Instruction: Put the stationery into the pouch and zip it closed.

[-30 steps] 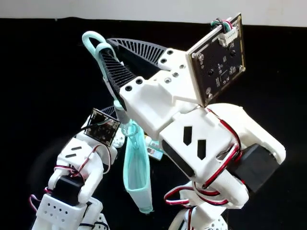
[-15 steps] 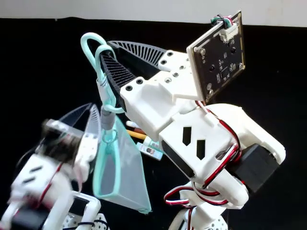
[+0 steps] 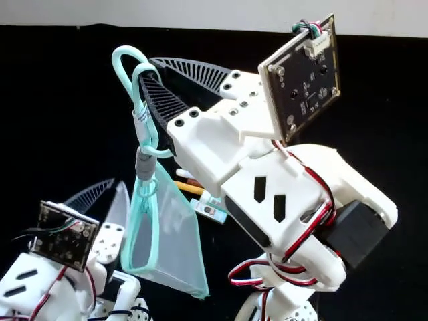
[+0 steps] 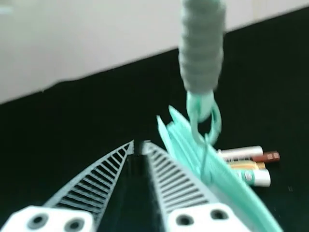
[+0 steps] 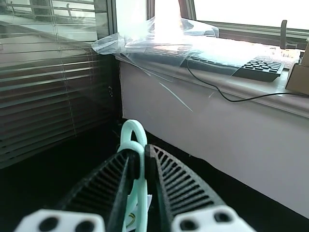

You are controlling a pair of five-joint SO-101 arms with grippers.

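A translucent mint-green pouch (image 3: 167,234) hangs in the air by its wrist strap (image 3: 128,70), with the stationery (image 4: 246,166) lying on the table outside it.

The pouch dangles from a grey sleeve (image 3: 142,164) on the strap and a small mint ring below it. The right gripper (image 3: 147,67) is raised high with its black ribbed fingers clamped on the strap's loop, which pokes up between their tips in the right wrist view. The stationery, a small cluster of pens and markers, rests on the black table (image 3: 53,100) just behind the hanging pouch. The left gripper (image 3: 114,186) sits low, just beside the pouch, its fingers pressed together with nothing between them. Past the table's far edge stand a pale wall, window blinds (image 5: 48,72) and a keyboard (image 5: 258,67) on a sill.
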